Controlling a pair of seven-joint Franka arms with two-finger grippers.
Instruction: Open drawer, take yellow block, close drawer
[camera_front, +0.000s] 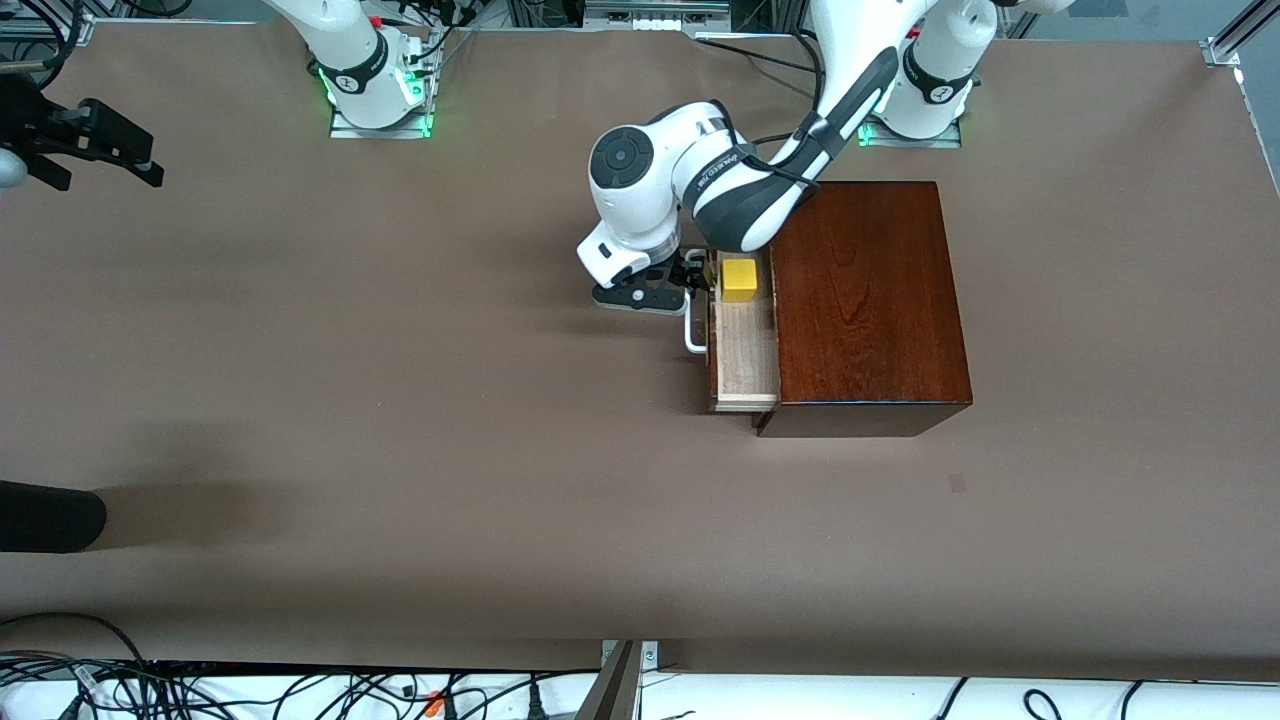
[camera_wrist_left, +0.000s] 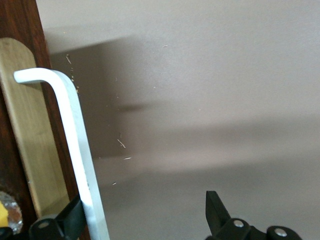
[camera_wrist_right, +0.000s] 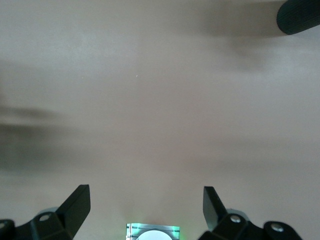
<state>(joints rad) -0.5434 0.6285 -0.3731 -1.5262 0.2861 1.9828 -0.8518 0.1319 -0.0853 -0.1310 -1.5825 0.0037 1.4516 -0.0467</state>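
Drawer (camera_front: 745, 350) is pulled partway out of the wooden box (camera_front: 865, 300), so step 1 looks done. Yellow block (camera_front: 740, 280) sits in the drawer tray at the end toward the robot bases, not yet picked. Left gripper (camera_front: 690, 285) is at the white handle (camera_front: 694, 330) just beside the drawer front, fingers spread wide w/ the bar by one finger, not clamped. Right gripper (camera_front: 100, 150) waits well apart from the box, fingers wide, holding nothing. Left: grab block, shut drawer.
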